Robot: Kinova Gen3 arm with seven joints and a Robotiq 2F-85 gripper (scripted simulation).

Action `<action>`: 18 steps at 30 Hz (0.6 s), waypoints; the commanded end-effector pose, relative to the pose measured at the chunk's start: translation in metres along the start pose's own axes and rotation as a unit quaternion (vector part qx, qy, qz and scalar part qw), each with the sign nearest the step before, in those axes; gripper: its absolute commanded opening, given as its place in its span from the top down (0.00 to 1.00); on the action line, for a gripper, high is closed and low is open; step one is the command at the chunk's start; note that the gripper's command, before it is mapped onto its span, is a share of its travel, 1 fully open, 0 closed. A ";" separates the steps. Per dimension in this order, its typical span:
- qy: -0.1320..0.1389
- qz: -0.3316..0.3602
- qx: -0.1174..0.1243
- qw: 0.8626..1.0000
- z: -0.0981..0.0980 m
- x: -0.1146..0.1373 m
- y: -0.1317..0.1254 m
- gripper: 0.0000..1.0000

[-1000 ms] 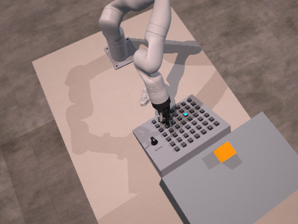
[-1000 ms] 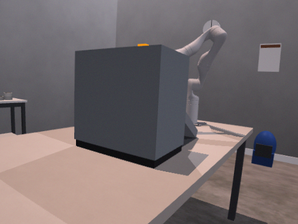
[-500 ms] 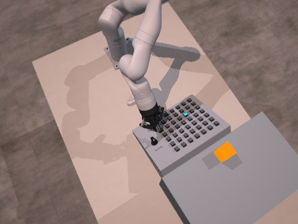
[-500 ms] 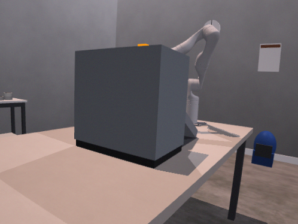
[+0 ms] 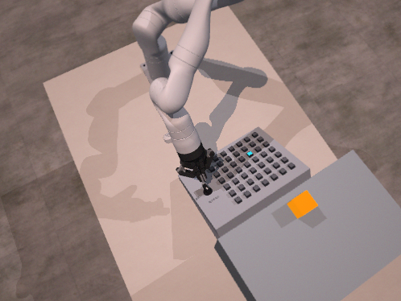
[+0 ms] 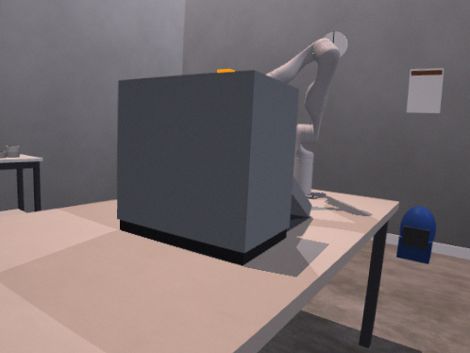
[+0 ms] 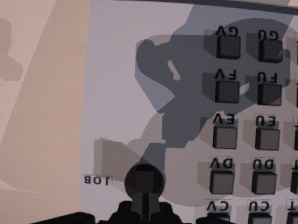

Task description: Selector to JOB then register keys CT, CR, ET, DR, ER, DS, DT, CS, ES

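And here's the black two-fingered gripper (image 5: pixel 204 179) (image 7: pixel 145 200), clenched shut with nothing in its grasp, its fingertips right over the round black selector knob (image 5: pixel 207 190) (image 7: pixel 144 181) — whether they touch it, I cannot tell. The knob sits at one side of the sloping grey key panel (image 5: pixel 229 219) (image 7: pixel 117 60), beside the block of square dark keys, with the printed word JOB (image 7: pixel 96 180) just next to it in the wrist view. Which way the knob points is hidden under the fingers. Out on the keys, one small square glows cyan (image 5: pixel 250 153) — its label too small to read from the top. The white jointed arm (image 5: pixel 183 72) (image 6: pixel 326 71) reaches down to the panel from its base. Alongside the panel stands the big grey box-shaped housing (image 5: pixel 322 249) (image 6: pixel 189 151), a flat orange square block (image 5: pixel 303 204) (image 6: pixel 226 71) at its top, all on the pale pinkish table (image 5: pixel 137 249) (image 6: pixel 165 293).
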State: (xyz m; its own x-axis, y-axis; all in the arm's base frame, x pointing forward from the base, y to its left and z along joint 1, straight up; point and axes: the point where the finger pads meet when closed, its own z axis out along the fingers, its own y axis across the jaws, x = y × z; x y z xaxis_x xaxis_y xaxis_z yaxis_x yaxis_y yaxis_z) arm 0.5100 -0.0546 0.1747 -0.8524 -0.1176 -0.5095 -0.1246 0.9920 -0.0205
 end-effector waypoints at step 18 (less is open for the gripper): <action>0.003 0.011 -0.001 1.000 0.000 0.001 -0.003 0.40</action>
State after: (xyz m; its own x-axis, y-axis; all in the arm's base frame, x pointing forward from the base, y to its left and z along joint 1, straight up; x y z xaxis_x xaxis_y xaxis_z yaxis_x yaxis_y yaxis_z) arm 0.5091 -0.0599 0.1745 -0.8560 -0.0987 -0.5075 -0.1058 0.9943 -0.0150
